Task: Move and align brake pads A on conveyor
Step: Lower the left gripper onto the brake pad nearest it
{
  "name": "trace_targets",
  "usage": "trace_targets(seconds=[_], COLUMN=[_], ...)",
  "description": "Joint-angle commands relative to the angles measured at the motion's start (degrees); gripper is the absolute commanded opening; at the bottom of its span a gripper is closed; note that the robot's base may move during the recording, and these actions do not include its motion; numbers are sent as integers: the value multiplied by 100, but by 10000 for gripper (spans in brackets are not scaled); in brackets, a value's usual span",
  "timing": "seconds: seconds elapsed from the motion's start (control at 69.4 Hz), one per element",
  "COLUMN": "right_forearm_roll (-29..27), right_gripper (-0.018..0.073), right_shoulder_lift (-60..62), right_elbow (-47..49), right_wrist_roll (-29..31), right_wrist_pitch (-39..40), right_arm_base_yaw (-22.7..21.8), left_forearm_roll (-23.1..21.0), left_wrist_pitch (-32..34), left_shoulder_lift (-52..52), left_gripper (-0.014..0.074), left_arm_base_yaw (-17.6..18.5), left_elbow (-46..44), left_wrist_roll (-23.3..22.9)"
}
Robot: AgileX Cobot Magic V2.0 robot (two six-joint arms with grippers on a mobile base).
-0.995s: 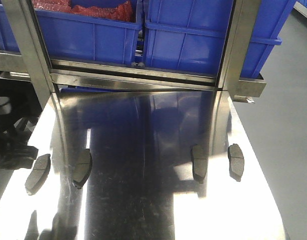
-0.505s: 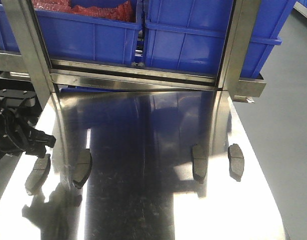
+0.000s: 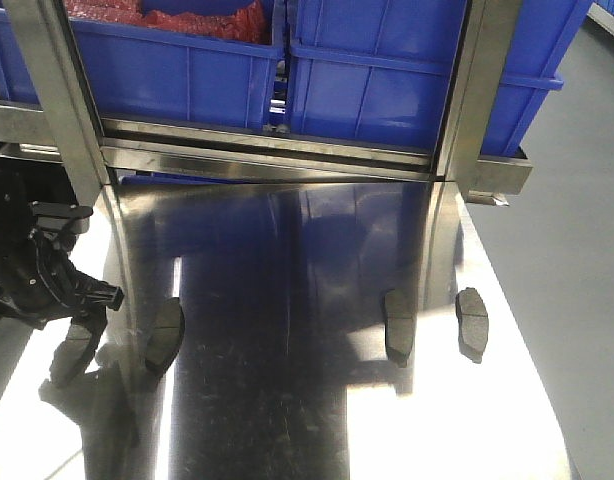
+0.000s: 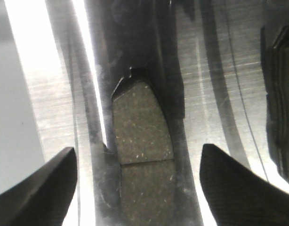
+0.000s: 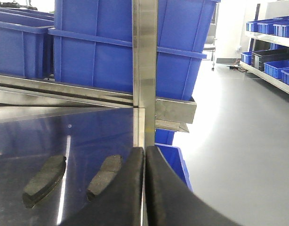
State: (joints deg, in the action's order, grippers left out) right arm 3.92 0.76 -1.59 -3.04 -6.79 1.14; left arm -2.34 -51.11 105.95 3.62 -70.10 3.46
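My left gripper stands open over the leftmost pad at the left edge of the steel table. In my left wrist view the two black fingers are spread wide, one on each side of this pad. Bright metal shows between each finger and the pad's edges. The pad lies flat with its grey-brown face up, and its thin groove runs straight across between my fingertips (whether I am low enough to touch the table, I cannot tell). From the front, my left arm hides the pad's upper end.

Just to the right lies the second pad, apart from the first and nearly parallel to it. A wide stretch of shiny steel follows, holding only reflections. Past it, the third pad and the fourth pad lie near each other toward the table's right edge. All four lie lengthwise, pointing away from me, on the steel.

My right gripper has its fingers pressed together with nothing between them. It is raised off the table on the near side of those two right-hand pads. Ahead of it rises a steel post, with blue bins on the rack behind.
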Motion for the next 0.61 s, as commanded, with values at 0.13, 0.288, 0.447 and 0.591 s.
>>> trace_targets(seconds=[0.13,0.288,0.447,0.591], right_forearm_roll=[31,31,31,31], right_gripper=[-9,-9,-9,-9], right_shoulder_lift=[52,52,52,52], right_elbow=[-51,-51,-51,-51], right_wrist_roll=[36,36,36,36], right_wrist_pitch=[392,392,392,392], right_arm_base_yaw=[-37,-37,-37,-37], left_forearm_roll=[-68,-78,-78,-69], left_wrist_pitch=[62,-29,-29,-45], left_shoulder_lift=[-121,-121,-121,-70], left_gripper=[540,540,540,540], left_arm_base_yaw=[45,45,45,45], left_elbow=[-171,-171,-166,-152], left_wrist_roll=[-44,-20,-20,-20])
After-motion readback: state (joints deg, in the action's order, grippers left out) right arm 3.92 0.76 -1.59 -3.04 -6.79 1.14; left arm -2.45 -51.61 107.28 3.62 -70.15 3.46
